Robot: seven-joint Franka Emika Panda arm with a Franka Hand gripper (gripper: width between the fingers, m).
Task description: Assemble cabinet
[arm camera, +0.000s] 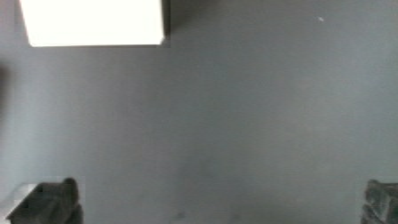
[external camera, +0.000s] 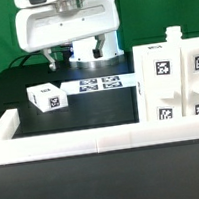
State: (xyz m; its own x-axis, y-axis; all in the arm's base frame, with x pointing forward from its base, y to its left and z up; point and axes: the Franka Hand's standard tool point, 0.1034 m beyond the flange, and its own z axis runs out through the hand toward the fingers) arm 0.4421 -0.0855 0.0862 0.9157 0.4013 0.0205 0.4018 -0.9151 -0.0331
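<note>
Now the jaws stand wide apart and hold nothing. In the wrist view the two dark fingertips [arm camera: 45, 202] sit at opposite edges of the picture, with only bare dark desk [arm camera: 214, 120] between them. A plain white piece [arm camera: 98, 22] shows at one corner of that view, well clear of the fingertips. No marker is visible on it, so I cannot tell which part it is.

In the exterior view the arm [external camera: 63, 26] rises at the far side of the desk. The cabinet body [external camera: 176, 86], a tall white box bearing several black-and-white markers, stands on the exterior view's right, close behind the border rail [external camera: 93, 142]. A small white block [external camera: 47, 96] with a marker on its face lies apart from it, toward the exterior view's left. The marker board [external camera: 101, 84] lies flat between the block and the cabinet body.
</note>
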